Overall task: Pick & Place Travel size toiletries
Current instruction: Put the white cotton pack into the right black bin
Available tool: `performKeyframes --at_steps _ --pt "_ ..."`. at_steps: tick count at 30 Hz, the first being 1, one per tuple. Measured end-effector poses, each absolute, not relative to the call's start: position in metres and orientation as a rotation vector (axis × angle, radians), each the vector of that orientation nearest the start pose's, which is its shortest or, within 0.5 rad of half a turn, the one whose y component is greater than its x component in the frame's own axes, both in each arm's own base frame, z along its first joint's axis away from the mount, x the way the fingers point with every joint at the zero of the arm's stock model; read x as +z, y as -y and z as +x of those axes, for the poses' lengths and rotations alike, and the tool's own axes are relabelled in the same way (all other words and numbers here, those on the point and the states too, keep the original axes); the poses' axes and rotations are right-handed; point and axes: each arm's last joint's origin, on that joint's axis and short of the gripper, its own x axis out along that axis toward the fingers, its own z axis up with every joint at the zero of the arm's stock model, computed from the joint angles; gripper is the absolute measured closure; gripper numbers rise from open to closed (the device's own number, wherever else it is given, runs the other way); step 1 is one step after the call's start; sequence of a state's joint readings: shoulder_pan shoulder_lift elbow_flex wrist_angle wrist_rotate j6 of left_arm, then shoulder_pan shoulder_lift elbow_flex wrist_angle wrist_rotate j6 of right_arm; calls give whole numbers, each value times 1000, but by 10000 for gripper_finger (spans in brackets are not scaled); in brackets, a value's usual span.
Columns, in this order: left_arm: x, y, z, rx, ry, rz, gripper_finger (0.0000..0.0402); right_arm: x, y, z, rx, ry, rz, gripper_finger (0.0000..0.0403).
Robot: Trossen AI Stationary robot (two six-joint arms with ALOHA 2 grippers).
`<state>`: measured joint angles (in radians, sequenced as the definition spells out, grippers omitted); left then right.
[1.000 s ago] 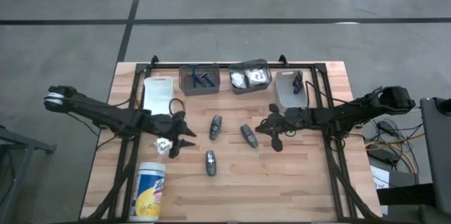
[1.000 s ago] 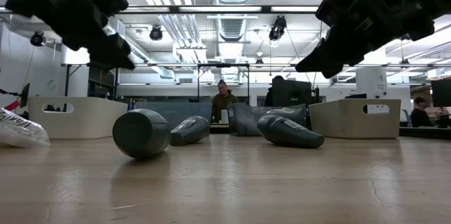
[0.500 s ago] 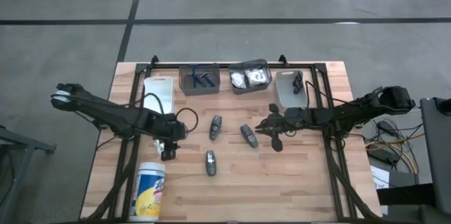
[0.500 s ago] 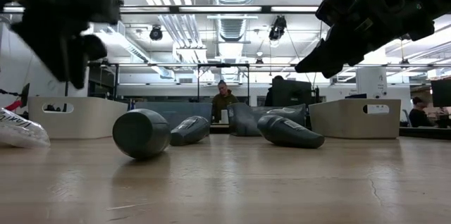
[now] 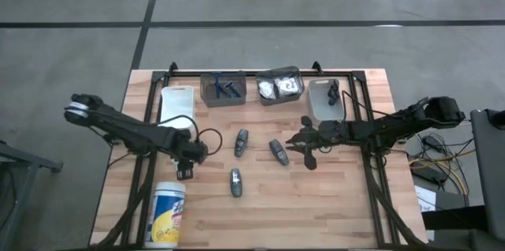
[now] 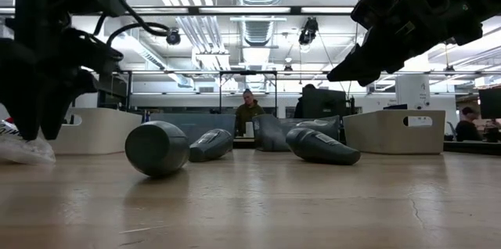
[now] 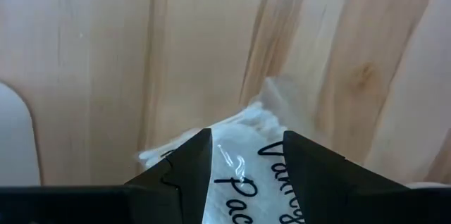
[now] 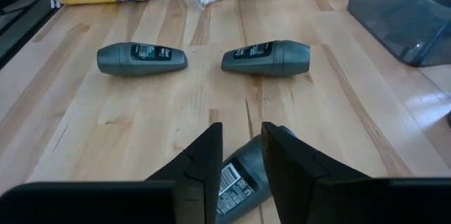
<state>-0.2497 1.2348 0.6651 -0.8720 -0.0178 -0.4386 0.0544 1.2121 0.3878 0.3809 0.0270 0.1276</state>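
Note:
A white packet (image 7: 243,175) with black lettering lies flat on the wooden table (image 5: 331,204). My left gripper (image 7: 246,136) points straight down over it, open, one fingertip at each side of the lettering. The low view shows this gripper (image 6: 31,128) low above the packet (image 6: 17,151). Three dark grey tubes lie on their sides mid-table: one (image 5: 241,142), one (image 5: 235,181), and one (image 5: 278,151) just ahead of my right gripper (image 5: 296,145). My right gripper (image 8: 242,129) hangs above the table, slanting down, open by a narrow gap, with that tube (image 8: 239,175) below it. My left gripper comes at the white packet from above, its fingertips (image 7: 197,146) standing at the packet's printed face (image 7: 236,157). I cannot tell whether they touch it. The packet lies flat on the table.
Along the far edge stand a white bin (image 5: 177,105), a grey bin with blue sticks (image 5: 222,89), a clear bin with white packets (image 5: 280,87) and a bin with black pieces (image 5: 326,99). A tall white canister (image 5: 168,213) lies at the near left.
My left gripper has tipped from a slant to pointing straight down and has come down over the white packet, shifting a little toward the table's left and near edges. The packet and the tubes have stayed where they were.

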Motion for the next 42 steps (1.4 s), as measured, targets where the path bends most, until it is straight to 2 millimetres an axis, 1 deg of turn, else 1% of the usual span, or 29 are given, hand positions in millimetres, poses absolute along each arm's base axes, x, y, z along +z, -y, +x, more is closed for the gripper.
performKeyframes --at_steps 7,10,13,17,24,26,32,38,42 --pt "170 46 181 136 -1473 -159 223 170 -11 225 -2 -444 109 300" --pt "167 46 181 139 -1487 -156 223 170 -11 225 -2 -444 111 306" --pt "162 46 181 145 -1507 -151 235 170 -11 225 -2 -444 111 317" --pt "158 46 180 139 -1533 -156 273 170 -11 225 -2 -445 110 335" --pt "162 47 184 96 -1495 -144 371 170 -11 225 -2 -445 109 359" --pt "164 48 186 81 -1477 -137 391 170 -11 225 -2 -445 109 364" --pt "172 50 198 40 -1389 -132 389 170 -11 225 -2 -445 111 368" --pt "185 53 209 -4 -1305 -102 397 170 -11 225 -1 -445 111 350" --pt "197 55 221 -23 -1195 -56 395 171 -12 225 0 -439 112 336"
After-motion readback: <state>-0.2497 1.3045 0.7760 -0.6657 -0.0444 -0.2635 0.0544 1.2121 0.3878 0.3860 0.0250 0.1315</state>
